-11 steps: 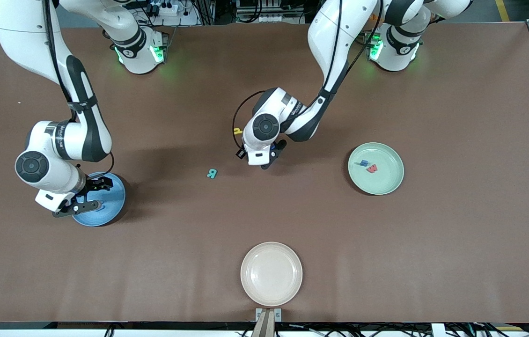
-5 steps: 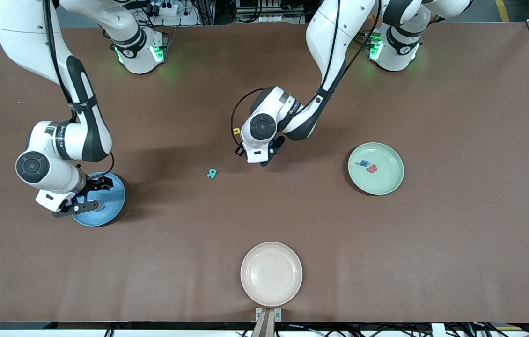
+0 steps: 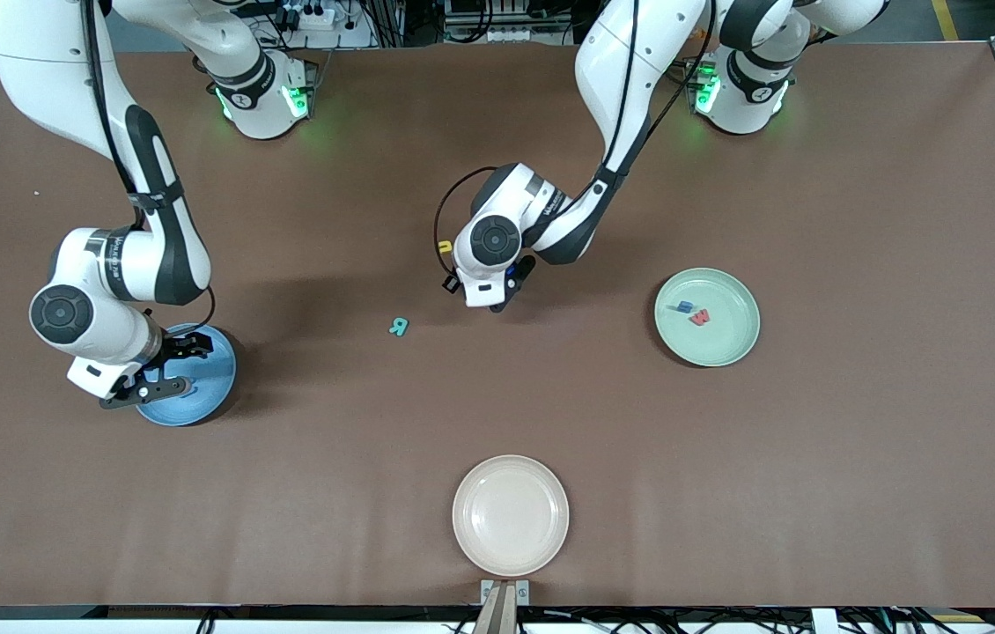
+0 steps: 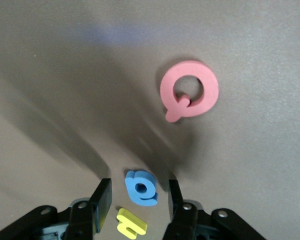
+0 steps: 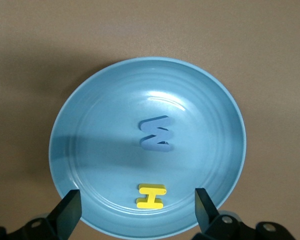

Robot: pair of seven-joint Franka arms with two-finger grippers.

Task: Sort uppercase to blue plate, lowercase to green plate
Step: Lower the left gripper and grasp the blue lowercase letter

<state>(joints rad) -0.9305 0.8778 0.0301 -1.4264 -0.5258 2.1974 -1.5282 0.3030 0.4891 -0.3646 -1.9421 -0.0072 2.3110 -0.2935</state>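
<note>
Blue a (image 4: 141, 187) flat on worktop (image 3: 814, 458) between spread fingers of empty left hand (image 4: 139, 200), yellow n (image 4: 131, 223) just beside, risking snagging on closing; right hand (image 5: 136, 207) open, empty over blue plate (image 5: 75, 125).

Showing eight foam letters: four uppercase – yellow H (image 5: 151, 196), blue M (image 5: 157, 134), red Q (image 4: 188, 91), teal R (image 3: 399, 327); four lowercase – blue a (image 4: 141, 187), yellow n (image 4: 130, 223), blue m (image 3: 684, 307), red w (image 3: 701, 317). Three plates: blue plate (image 3: 214, 392), green plate (image 3: 731, 343), cream plate (image 3: 510, 515).
</note>
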